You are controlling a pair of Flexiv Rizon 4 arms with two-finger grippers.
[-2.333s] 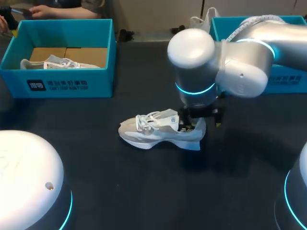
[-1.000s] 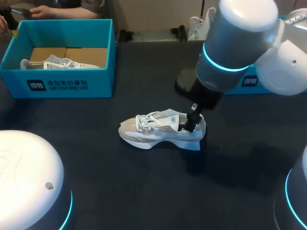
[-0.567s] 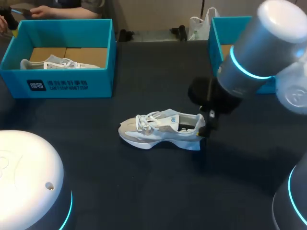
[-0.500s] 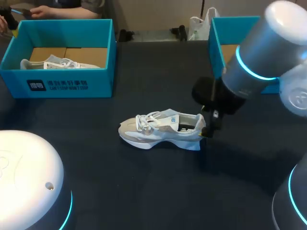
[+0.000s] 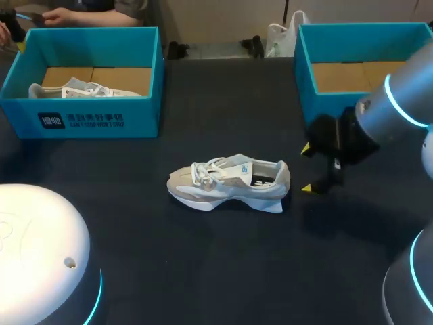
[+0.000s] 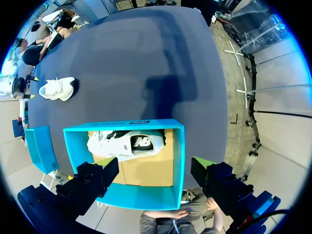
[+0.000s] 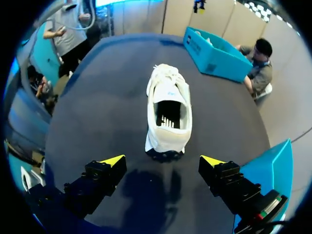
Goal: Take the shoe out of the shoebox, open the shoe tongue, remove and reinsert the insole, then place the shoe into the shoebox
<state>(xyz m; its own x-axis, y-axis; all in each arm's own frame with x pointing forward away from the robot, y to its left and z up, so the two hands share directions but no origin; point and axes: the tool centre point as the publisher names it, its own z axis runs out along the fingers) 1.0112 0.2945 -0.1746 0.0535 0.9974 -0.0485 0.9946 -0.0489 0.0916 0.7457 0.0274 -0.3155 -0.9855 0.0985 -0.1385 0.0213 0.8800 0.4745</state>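
A white and grey shoe [image 5: 229, 183] lies on its sole mid-table, toe to the left, tongue and laces up, with its opening dark inside. My right gripper [image 5: 306, 168] hangs open just right of the heel, apart from it. In the right wrist view the shoe [image 7: 168, 114] lies ahead of the open right gripper [image 7: 163, 160], heel nearest. My left gripper [image 6: 155, 165] is open high above the left shoebox [image 6: 180, 156], which holds a second white shoe [image 6: 126, 144]. A finger of the left gripper shows at the top left edge of the head view.
The left teal shoebox [image 5: 88, 118] stands at the back left with a white shoe [image 5: 74, 89] in it. A second teal shoebox [image 5: 304, 74] stands at the back right, its cardboard floor bare. The bases of my arms fill the near corners.
My right arm has drawn back from the shoe's heel opening and swung right and away, its gripper open. The shoe has stayed in place.
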